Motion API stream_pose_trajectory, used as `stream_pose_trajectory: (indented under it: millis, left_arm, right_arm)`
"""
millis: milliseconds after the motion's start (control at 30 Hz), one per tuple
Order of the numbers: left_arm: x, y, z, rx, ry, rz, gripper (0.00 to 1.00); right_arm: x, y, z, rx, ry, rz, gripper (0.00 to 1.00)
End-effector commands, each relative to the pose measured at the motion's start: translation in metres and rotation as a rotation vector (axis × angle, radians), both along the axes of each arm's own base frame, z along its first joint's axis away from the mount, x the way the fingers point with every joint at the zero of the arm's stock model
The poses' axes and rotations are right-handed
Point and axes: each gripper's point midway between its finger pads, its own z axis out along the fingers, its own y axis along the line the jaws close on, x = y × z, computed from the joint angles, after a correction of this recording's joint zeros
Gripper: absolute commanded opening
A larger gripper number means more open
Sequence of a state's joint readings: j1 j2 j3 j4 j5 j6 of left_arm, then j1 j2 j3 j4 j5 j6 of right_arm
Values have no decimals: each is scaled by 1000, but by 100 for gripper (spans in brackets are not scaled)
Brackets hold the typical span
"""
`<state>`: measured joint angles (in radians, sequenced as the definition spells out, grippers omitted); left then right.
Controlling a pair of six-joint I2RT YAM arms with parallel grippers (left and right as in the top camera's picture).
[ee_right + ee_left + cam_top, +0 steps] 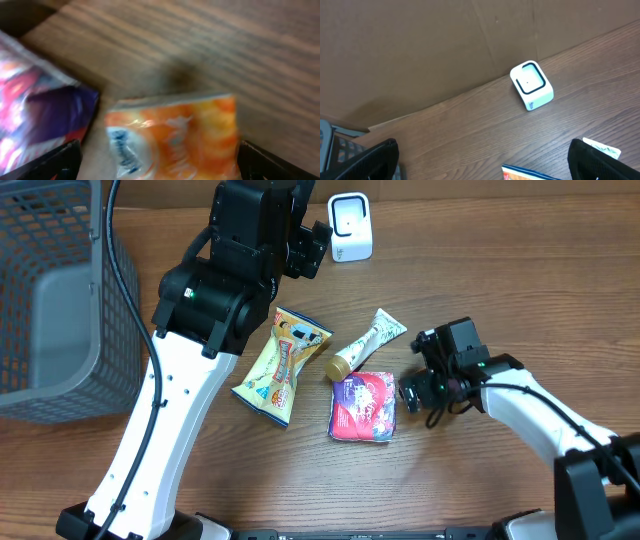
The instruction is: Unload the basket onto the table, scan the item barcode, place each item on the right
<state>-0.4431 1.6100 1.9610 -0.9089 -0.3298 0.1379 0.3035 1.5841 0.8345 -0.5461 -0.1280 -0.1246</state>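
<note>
A white barcode scanner (350,227) (532,85) stands at the table's far edge. Below it lie a yellow snack bag (280,365), a white tube with a gold cap (365,343) and a purple-pink packet (363,406) (35,110). My left gripper (312,248) (487,167) hovers open and empty above the table between scanner and yellow bag. My right gripper (410,392) (165,167) is low at the purple packet's right edge. It is open, its fingers either side of a blurred orange packet (175,135) lying on the wood. That orange packet is hidden under the gripper in the overhead view.
A grey mesh basket (50,300) fills the left side of the table. A brown cardboard wall (445,45) rises behind the scanner. The yellow bag's top edge (530,174) and the tube's end (602,148) peek into the left wrist view.
</note>
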Motion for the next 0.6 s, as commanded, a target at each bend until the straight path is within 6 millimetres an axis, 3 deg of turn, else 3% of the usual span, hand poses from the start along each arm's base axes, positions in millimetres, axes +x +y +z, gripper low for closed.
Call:
stream_pose_trajectory:
  millis: [0,300,567]
  left_arm:
    - [-4,10,11,16,-28,17,100]
    - [-5,11,8,23,-16,16,100]
    - [-6,12,7,26,-10,15,99]
  right_arm:
    - [19,-5,9,-60,-59,-12,100]
    - [23,-2,14,-44,-67,-7,100]
    - [6,13,-11,-11,40,59,100]
